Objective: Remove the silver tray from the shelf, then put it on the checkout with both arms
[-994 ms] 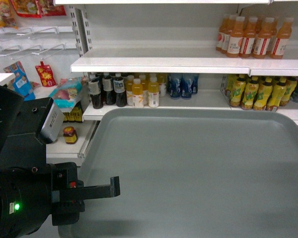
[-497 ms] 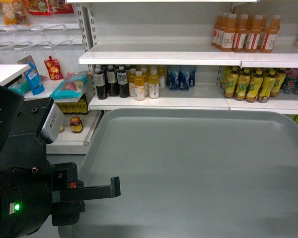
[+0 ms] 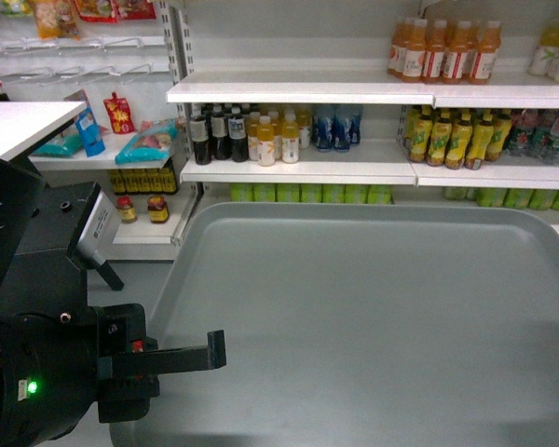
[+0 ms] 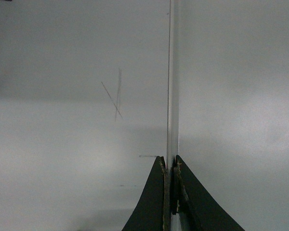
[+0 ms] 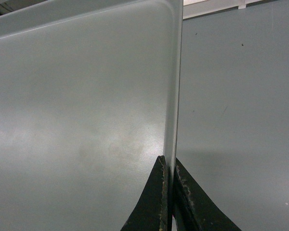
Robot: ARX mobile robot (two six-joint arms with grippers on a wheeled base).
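While both pincers carry it, the tray (image 3: 373, 317) is off the shelf (image 3: 298, 93), not yet on a checkout.
Left pincer (image 4: 171, 190): clenched on the tray's rim, edge pinched between its tips, tray face spreading to the right of them.
Right pincer (image 5: 169, 192): clenched on the opposite rim, tray to its left, bare floor (image 5: 241, 120) to its right.
Tray place: held level between the pincers, well clear of the shelf ahead.
Checkout: white top (image 3: 19, 126) far left of left pincer may be it, can't confirm.
Risk 1: thin-edge pinch, tray could slip out if arms spread or twist unevenly.
Risk 2: base turning, far corners might clip the shelf or bottles (image 3: 242, 135).
Risk 3: uneven lowering tilts it.
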